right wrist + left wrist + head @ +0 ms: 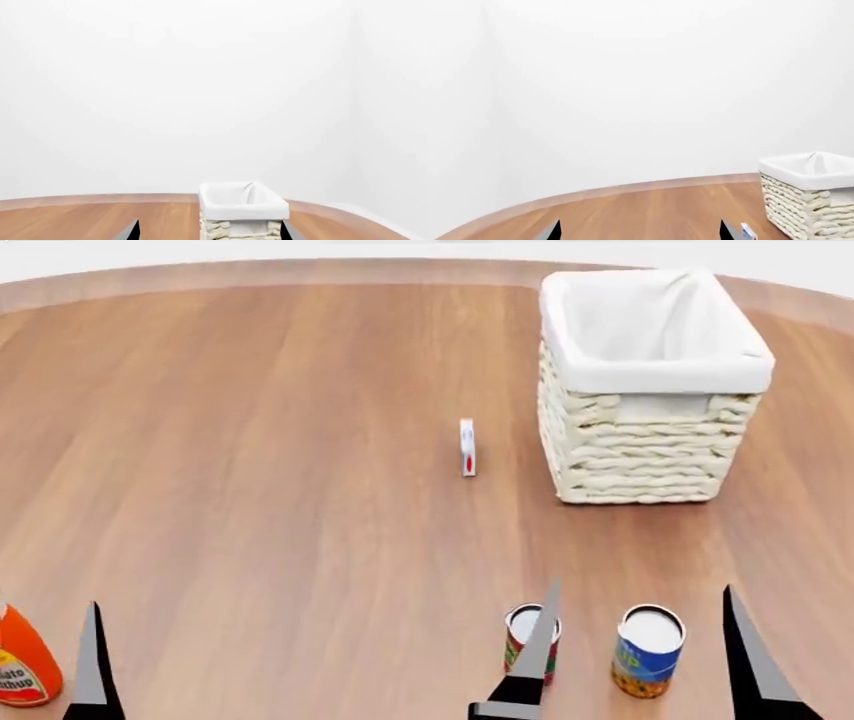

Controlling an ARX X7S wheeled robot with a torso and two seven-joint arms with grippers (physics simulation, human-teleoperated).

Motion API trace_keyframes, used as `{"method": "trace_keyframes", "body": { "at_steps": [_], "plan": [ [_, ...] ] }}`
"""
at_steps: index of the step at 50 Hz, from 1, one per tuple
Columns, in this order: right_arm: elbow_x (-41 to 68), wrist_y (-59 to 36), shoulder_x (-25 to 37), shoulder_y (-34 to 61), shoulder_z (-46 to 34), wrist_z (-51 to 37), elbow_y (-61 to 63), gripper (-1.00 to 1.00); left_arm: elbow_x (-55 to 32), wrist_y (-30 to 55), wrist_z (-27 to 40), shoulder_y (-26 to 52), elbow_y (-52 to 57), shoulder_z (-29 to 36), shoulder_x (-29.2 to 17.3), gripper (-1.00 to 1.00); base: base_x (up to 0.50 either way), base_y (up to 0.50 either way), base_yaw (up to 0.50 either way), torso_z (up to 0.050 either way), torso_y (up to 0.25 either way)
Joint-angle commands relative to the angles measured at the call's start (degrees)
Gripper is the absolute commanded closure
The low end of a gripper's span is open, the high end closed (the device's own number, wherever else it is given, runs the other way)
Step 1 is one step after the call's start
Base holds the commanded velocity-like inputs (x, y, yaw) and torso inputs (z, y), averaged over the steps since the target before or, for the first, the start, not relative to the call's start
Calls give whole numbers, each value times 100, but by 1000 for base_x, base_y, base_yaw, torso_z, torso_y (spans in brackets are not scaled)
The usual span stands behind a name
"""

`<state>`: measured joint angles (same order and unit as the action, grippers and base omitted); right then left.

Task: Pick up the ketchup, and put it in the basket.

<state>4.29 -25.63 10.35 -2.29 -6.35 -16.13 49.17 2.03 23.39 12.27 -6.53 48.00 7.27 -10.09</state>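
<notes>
The ketchup (pixel 22 665), an orange-red bottle with a yellow-white label, stands at the near left edge of the head view, cut off by the frame. One finger (pixel 91 665) of my left gripper rises just right of it. My left gripper (pixel 640 232) is open and empty. The basket (pixel 654 435), cream wicker with a white liner, stands at the far right. It also shows in the left wrist view (pixel 800 200) and the right wrist view (pixel 240 202). My right gripper (pixel 642 590) is open and empty, aimed toward the basket.
A red-green can (pixel 523 625) and a blue-yellow can (pixel 649 650) stand on the round wooden table (pixel 267 440), in line with my right gripper. A small white-and-red box (pixel 467 447) stands on edge left of the basket. White walls lie beyond the table.
</notes>
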Motion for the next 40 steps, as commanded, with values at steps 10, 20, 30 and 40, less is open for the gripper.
{"method": "trace_keyframes", "body": {
  "at_steps": [10,20,30,40],
  "plan": [
    [-7,-107,-47,31,102,82,-23,-100,-152,-5,-133,12,54,-112,44,-100,500,0,0,0,0],
    [30,-144,-13,40,70,32,-10,-100,-189,19,-87,18,84,-93,1,-100,500,0,0,0,2],
    [87,-141,18,45,47,-1,-30,-100,-302,77,-65,29,131,-118,-30,-100,500,0,0,0,0],
    [116,-122,60,34,20,-37,-64,-100,-316,103,-17,29,156,-86,-72,-100,500,0,0,0,1]
  ]
}}
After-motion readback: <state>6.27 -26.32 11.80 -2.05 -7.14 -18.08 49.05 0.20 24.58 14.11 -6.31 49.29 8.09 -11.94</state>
